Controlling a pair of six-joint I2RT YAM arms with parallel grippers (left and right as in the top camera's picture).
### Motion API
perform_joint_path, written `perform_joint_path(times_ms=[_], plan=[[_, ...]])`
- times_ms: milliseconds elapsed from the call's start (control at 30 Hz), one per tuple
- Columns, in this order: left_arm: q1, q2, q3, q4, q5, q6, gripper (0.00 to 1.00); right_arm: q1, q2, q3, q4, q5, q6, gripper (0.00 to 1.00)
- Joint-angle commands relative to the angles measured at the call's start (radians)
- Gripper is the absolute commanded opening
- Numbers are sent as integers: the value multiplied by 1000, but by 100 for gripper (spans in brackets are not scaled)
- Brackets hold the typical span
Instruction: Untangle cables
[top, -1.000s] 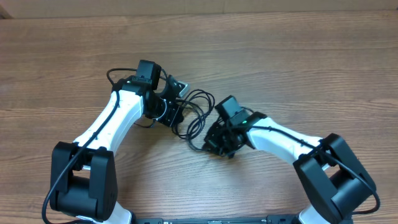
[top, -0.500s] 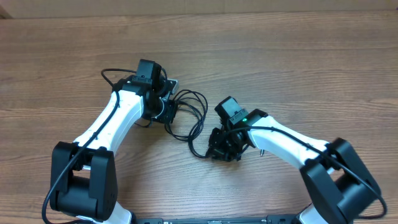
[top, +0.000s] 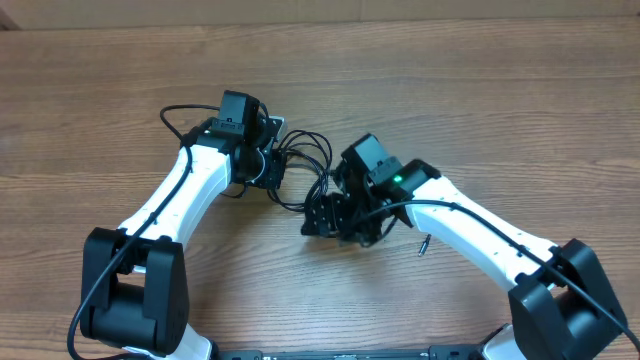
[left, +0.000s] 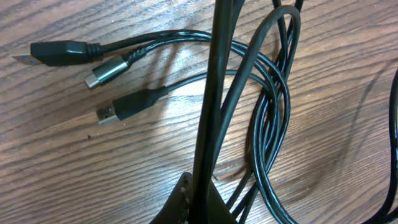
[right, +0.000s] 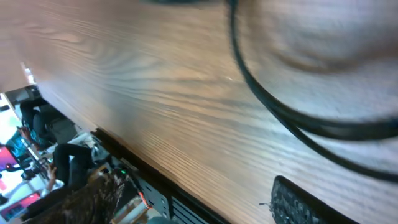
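Cables (left: 209, 93), thin black flexible cords with silvery plug tips: looped on the brown wooden table (top: 480, 100), between both tools. Left tool (top: 268, 165) looks pinched on 1 strand, which curls away from it. Right tool (top: 335, 212) sits just beside the loops; it is open and holds nothing.

You've got a wooden table (top: 500, 110) filling the overhead frame, a tan strip (top: 320, 10) along its top edge, and blurred clutter (right: 25, 155) lower left in the right wrist view.
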Motion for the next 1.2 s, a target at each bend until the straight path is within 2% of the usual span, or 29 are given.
perform_joint_path(times_ms=[0,167,333,467,567,700,800,967,1167], plan=[[-1,0,-16,16,-8,-15,4,-1,-19,63,22,106,-48,82],[0,0,-76,81,-8,-15,4,-1,-10,60,156,370,-76,81],[14,0,-88,95,-8,-16,4,-1,42,60,280,394,-76,77],[34,0,-88,98,-6,-41,4,-1,97,60,372,444,-113,60],[45,0,-88,101,24,-49,4,2,135,60,456,440,-207,57],[48,0,-88,111,82,-41,5,4,167,60,542,445,-311,57],[53,0,-88,115,97,-39,4,4,183,60,583,471,-311,58],[55,0,-88,122,236,15,4,4,201,60,624,470,-312,59],[76,-1,-87,132,248,3,4,4,254,60,649,470,-361,59]])
